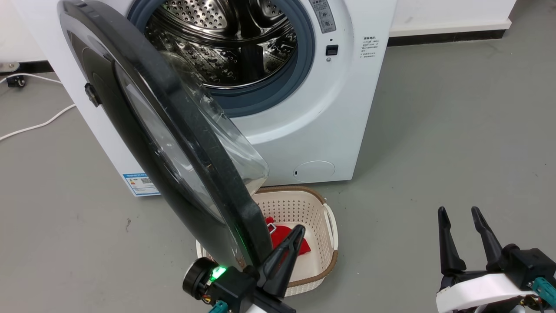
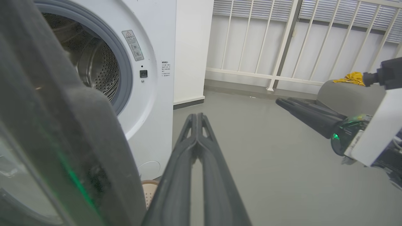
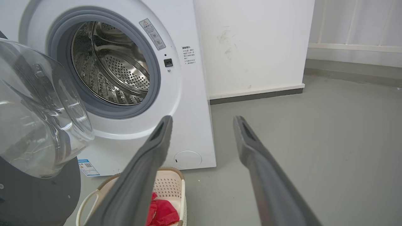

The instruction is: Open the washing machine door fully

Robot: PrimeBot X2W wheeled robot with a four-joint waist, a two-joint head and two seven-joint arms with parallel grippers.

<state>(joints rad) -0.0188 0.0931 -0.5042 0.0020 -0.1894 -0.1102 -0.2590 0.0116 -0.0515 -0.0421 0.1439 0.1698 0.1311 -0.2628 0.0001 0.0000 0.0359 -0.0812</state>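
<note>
The washing machine (image 1: pixel 330 100) stands at the top of the head view with its steel drum exposed. Its glossy black door (image 1: pixel 143 108) is swung out about halfway on the left, the clear glass bowl (image 1: pixel 234 143) bulging toward the machine. My left gripper (image 1: pixel 297 232) is shut, its fingers pressed together right beside the door's lower rim, on the inner side. In the left wrist view the door (image 2: pixel 62 141) looms close at the left of the shut gripper (image 2: pixel 197 117). My right gripper (image 1: pixel 460 215) hangs open at the lower right, far from the door, holding nothing.
A cream laundry basket (image 1: pixel 321 208) with red cloth (image 1: pixel 289 237) sits on the floor under the door, in front of the machine. A white cable (image 1: pixel 34 126) runs over the grey floor at the left. A white railing (image 2: pixel 282 40) stands behind.
</note>
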